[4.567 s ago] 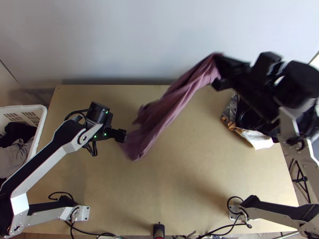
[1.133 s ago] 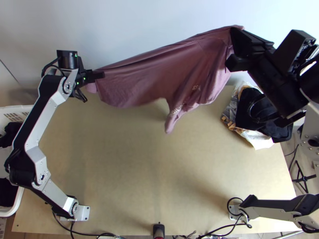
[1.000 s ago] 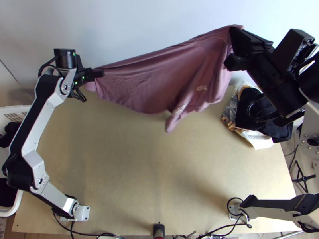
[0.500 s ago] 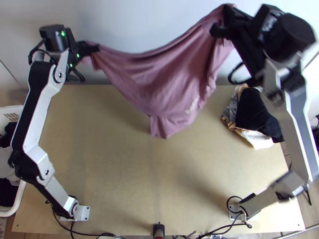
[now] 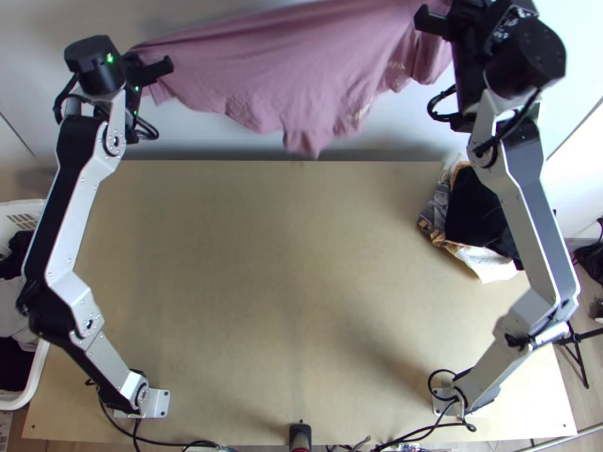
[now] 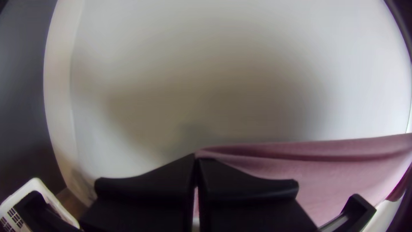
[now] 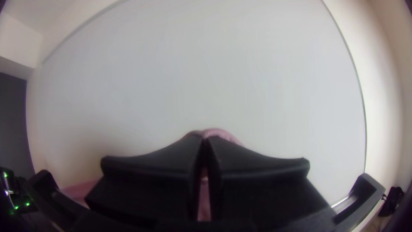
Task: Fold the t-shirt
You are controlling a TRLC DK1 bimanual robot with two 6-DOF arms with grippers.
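Pink t-shirt [image 5: 286, 68] hung above table's [image 5: 301, 301] far edge, pinched between closed jaws of left gripper [image 5: 160, 69] and right gripper [image 5: 433, 21]. Clothes pile [image 5: 482, 215] lay near far right corner; left arm [image 5: 64, 203] partly blocked basket [image 5: 36, 377] beside left edge.

T-shirt [image 5: 286, 71]: soft matt cloth, finely creased. Counter [image 5: 264, 301]: pale wood, smoothly finished, faintly sheened. Arm links [image 5: 535, 218]: smooth silvery metal by look, softly lit. Left gripper [image 5: 151, 66], right gripper [image 5: 436, 20]: faced in matt black. Basket [image 5: 35, 377]: smooth white plastic. Garment pile [image 5: 480, 215]: rumpled cloth, dark part matt. Wall [image 7: 214, 64]: smooth, matt.
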